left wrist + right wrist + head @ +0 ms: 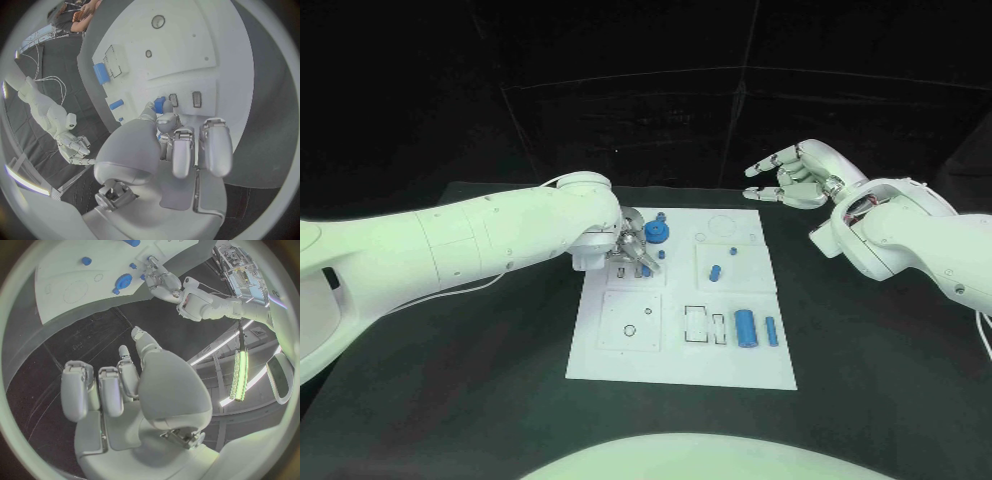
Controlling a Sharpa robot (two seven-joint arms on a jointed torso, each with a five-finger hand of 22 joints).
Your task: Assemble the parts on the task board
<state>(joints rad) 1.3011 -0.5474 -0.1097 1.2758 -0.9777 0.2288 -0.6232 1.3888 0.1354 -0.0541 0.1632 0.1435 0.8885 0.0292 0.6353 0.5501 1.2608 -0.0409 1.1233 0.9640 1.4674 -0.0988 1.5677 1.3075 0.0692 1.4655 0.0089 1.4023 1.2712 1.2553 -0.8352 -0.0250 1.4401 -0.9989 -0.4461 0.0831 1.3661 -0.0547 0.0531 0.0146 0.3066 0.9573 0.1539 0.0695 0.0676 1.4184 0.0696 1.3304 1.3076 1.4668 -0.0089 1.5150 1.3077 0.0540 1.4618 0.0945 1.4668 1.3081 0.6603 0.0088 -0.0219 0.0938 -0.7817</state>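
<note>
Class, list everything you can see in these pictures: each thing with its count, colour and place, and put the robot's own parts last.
task board: one, white, middle of the table.
table: one, black, under the board.
round part: one, blue, at the board's far edge beside the left hand.
small parts: a few, blue, on the board's far half.
upright parts: two, blue, side by side near the board's right edge.
left hand: one, silver, over the board's far left part.
right hand: one, silver, raised beyond the board's far right corner, holding nothing.

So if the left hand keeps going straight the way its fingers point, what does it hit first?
Probably the small blue part just ahead of the left hand's fingers, then the task board under it. How close they are is unclear.
</note>
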